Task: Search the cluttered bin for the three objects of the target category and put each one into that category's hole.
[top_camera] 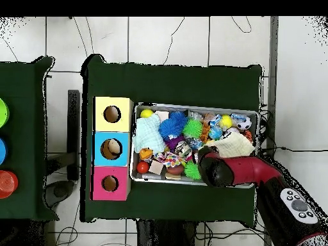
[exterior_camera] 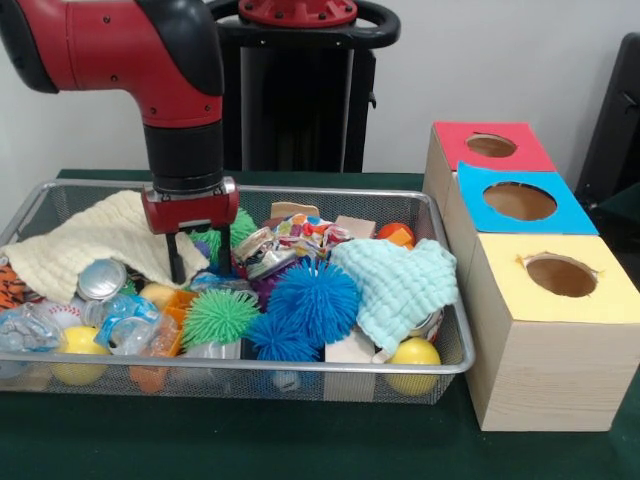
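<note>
Clutter fills the wire bin on the green tabletop: near, spiky blue ball; farther, claw, fingers parted and empty, dipping beside the yellow cloth to search. Target category unclear; holed boxes alongside receive finds.

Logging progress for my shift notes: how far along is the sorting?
Possibly one item done: something pale shows inside the blue box's hole; the other holes look empty. In hand: nothing visible; the gripper is down in the wire bin beside the yellow cloth. The rest remains.
</note>
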{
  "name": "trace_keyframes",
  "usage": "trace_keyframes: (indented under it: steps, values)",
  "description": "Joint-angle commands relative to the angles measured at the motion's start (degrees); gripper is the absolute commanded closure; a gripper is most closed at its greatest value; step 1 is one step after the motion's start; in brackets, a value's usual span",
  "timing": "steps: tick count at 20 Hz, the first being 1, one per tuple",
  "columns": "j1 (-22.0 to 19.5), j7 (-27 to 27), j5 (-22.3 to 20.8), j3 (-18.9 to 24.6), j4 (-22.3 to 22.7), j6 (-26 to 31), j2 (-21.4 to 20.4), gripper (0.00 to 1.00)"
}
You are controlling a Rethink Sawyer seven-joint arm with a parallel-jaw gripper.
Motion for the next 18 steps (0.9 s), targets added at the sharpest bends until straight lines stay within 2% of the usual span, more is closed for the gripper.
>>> trace_keyframes:
  steps: [1, 14, 18]
  values:
    - [-2.24, -11.64, -2.79, 5.96, -9.02, 5.86, 4.43, 0.0]
    - [-3.3, -14.85, -0.77, 9.46, -9.2, 15.48, 0.97, 0.0]
    - [-3.97, -15.09, -1.55, 10.46, -9.56, 15.82, 1.24, 0.0]
